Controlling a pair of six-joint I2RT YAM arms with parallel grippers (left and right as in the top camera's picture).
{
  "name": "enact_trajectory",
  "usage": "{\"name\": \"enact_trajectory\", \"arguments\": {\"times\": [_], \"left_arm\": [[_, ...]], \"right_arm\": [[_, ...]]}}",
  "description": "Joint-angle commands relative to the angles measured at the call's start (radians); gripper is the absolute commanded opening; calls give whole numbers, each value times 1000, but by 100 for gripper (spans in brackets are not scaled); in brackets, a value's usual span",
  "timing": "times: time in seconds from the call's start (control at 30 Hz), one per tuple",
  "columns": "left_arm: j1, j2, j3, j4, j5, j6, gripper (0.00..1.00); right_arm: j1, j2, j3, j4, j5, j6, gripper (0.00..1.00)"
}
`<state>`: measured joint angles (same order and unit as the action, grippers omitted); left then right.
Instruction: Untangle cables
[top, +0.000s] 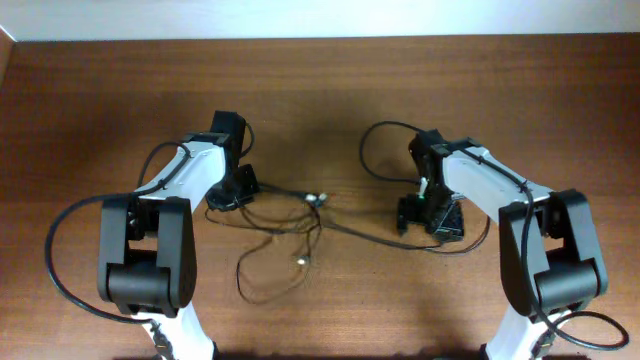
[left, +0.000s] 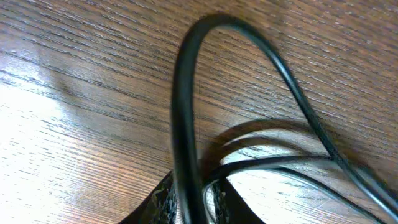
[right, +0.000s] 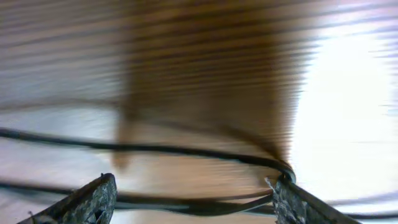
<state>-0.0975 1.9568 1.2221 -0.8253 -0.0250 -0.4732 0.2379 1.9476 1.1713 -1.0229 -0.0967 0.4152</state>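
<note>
Brown wood-grain table (top: 320, 90) under tangled cables (top: 318, 200)

The left arm (top: 190, 172), a jointed white-and-black robot limb, stands on its base at the bottom of the overhead view. Its bulky black shoulder block sits low and its white forearm reaches forward and inward. The left gripper (top: 238, 190), a black two-finger claw, points downward. In the wrist view its dark textured fingertips (left: 163, 202) sit close together, beside a thin black cable (left: 183, 124). The right arm (top: 485, 178), of the same white-and-black build, mirrors this pose, with its forearm angled in toward the middle. The right gripper (top: 427, 218), also black and two-fingered, hangs low with its jaws spread wide. Its dark fingertips (right: 93, 200) stand at opposite sides of the wrist view.
</note>
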Motion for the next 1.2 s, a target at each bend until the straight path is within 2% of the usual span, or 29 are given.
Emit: {"name": "enact_trajectory", "arguments": {"times": [0.0,0.1,0.17,0.2,0.23,0.27,0.3,0.4,0.5,0.67,0.8,0.83,0.97,1.17], "left_arm": [[23,106,-59,-14,8,58,23],[25,49,76,-152,0,87,24],[22,-29,206,-242,1,86,31],[22,-76,277,-280,4,86,44],[22,-111,332,-310,8,86,75],[22,-143,376,-333,20,86,94],[22,-167,400,-342,39,86,98],[22,-217,409,-365,90,86,99],[12,-215,372,-381,97,95,100],[0,-215,278,-381,96,135,99],[0,-215,246,-381,96,134,99],[0,-215,246,-381,97,134,99],[0,-215,246,-380,97,127,99],[0,-215,246,-380,97,127,99]], "right_arm": [[-61,108,-69,58,171,-23,89],[-63,108,-62,65,154,-42,91],[-63,108,-21,32,137,-45,94],[-63,106,21,-15,130,-45,94],[-62,104,82,-88,127,-71,95],[-61,101,134,-146,124,-98,94],[-60,100,186,-200,116,-125,95],[-61,99,324,-347,51,-202,100],[-63,102,334,-348,56,-201,99],[-63,103,246,-251,160,-142,97],[-61,103,188,-121,152,-142,96],[-61,103,186,-98,133,-146,94],[-60,103,186,-2,-152,-232,90],[0,103,186,117,-162,-232,89]]}}
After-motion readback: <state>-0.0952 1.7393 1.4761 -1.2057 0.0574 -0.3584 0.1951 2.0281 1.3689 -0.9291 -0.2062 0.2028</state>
